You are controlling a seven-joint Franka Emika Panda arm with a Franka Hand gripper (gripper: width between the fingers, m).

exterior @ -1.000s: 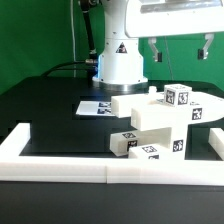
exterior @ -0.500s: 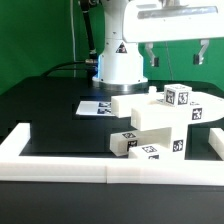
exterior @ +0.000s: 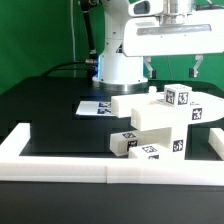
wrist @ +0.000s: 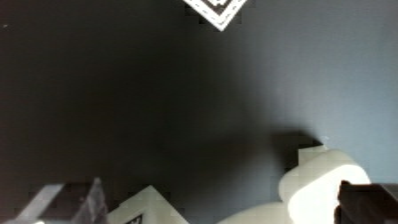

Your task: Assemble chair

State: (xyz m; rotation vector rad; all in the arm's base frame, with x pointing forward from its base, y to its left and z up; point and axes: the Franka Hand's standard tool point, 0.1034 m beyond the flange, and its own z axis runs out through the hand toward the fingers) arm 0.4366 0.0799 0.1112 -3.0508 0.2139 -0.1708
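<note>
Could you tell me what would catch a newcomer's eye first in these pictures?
Most striking is the cluster of chunky white chair parts with black-and-white tags, piled on the black table toward the exterior view's right. Above them hangs the big white gripper, its jaws wide open and holding nothing. A low white border wall runs along the near edge, and the marker board lies flat by the robot's base.

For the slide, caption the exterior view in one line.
Open pincer hovers above the white chair parts clustered on the black table, with nothing in its grasp.
</note>
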